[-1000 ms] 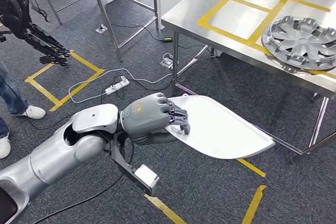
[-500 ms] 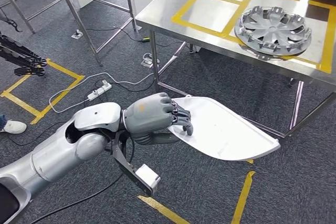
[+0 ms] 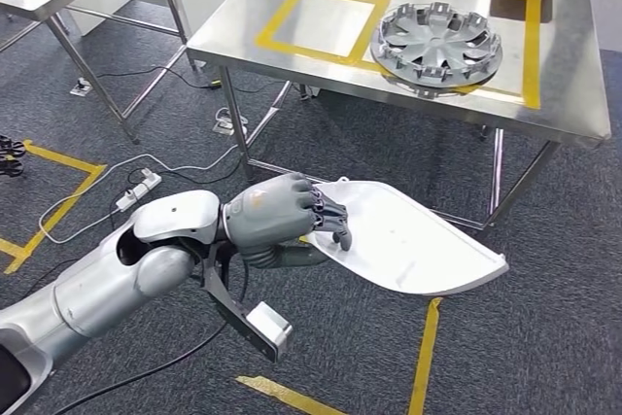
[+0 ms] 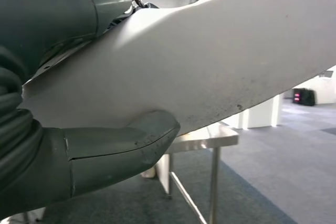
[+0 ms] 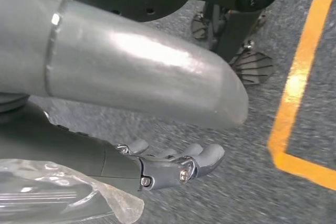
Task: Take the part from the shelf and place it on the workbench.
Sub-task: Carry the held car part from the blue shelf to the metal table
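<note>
- Out ahead of me in the head view, my left hand (image 3: 282,213) clamps the near end of the white part (image 3: 411,240), dark fingers (image 3: 330,218) lying over its top face and my thumb tucked beneath it.
- From that same view, the part hangs in the air over the grey carpet, below and in front of the workbench (image 3: 308,60); it touches nothing but my hand.
- By my judgement the pickup is done and the carry is under way; what is left is bringing the part up over the steel top and setting it down.
- On that bench a yellow-taped square (image 3: 319,18) sits bare, just beside a silver hubcap (image 3: 436,44) in the neighbouring square, so I judge the bare one the likely spot.
- The part's long axis runs away from my hand toward my right and slightly toward me, its broad face up, nearly level, its tapered far tip pointing toward the bench's right legs.
- At my left wrist, the part's pale underside (image 4: 222,61) sweeps across the frame and my thick grey thumb (image 4: 118,150) presses flat against it from below; the grip looks firm.
- At my right wrist, my right hand (image 5: 174,166) hangs over the carpet near a yellow floor line (image 5: 297,87), fingers loosely extended and slightly apart, holding nothing.
</note>
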